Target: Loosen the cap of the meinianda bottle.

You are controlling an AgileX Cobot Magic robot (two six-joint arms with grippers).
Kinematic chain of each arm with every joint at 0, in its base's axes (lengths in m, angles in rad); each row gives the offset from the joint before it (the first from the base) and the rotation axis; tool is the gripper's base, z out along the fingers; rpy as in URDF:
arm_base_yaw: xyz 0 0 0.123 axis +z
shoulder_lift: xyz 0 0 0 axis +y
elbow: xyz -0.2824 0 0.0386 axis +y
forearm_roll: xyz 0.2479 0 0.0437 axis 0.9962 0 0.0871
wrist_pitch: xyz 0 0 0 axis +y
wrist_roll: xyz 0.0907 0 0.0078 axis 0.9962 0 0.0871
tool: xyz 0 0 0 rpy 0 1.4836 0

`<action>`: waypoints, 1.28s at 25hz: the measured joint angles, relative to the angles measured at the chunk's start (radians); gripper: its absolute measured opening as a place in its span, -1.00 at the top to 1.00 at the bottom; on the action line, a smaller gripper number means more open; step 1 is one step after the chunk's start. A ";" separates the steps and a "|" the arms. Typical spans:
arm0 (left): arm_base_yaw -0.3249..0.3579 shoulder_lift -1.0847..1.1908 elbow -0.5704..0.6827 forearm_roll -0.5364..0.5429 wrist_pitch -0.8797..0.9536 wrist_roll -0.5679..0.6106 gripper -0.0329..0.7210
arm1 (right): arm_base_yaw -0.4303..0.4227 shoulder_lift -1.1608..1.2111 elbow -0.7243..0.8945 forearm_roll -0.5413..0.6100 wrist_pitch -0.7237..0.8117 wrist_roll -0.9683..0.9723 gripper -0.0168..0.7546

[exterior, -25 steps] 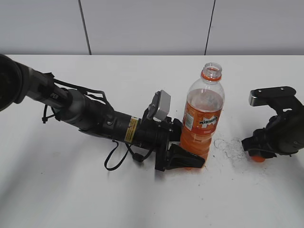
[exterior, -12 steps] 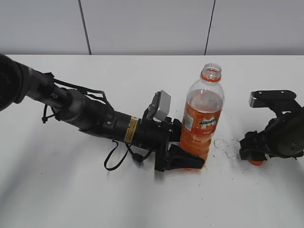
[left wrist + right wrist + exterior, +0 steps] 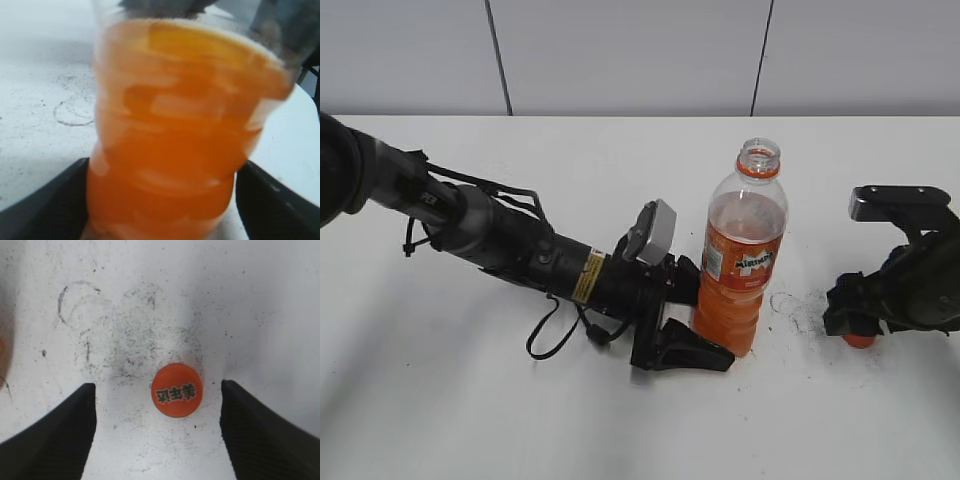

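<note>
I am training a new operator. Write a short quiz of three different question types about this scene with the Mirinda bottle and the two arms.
1. True or false: the cap is screwed onto the Mirinda bottle.
2. Multiple choice: the cap lies (A) on the table between the open jaws of the right gripper, (B) inside the left gripper, (C) on the bottle's neck.
3. Fill in: the left gripper's jaws stand on either side of the bottle's ____ part.

Key: 1 false; 2 A; 3 lower.
</note>
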 joint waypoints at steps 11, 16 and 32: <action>0.075 -0.069 0.001 0.177 0.067 -0.105 -0.78 | 0.000 -0.061 0.000 0.001 -0.001 0.000 -0.51; 0.106 -0.141 0.043 0.219 0.169 -0.121 -0.73 | 0.000 -0.093 0.000 0.001 -0.001 0.000 -0.51; 0.111 -0.531 0.294 0.224 0.825 -0.465 -0.35 | 0.000 -0.340 0.001 -0.001 0.134 0.000 -0.51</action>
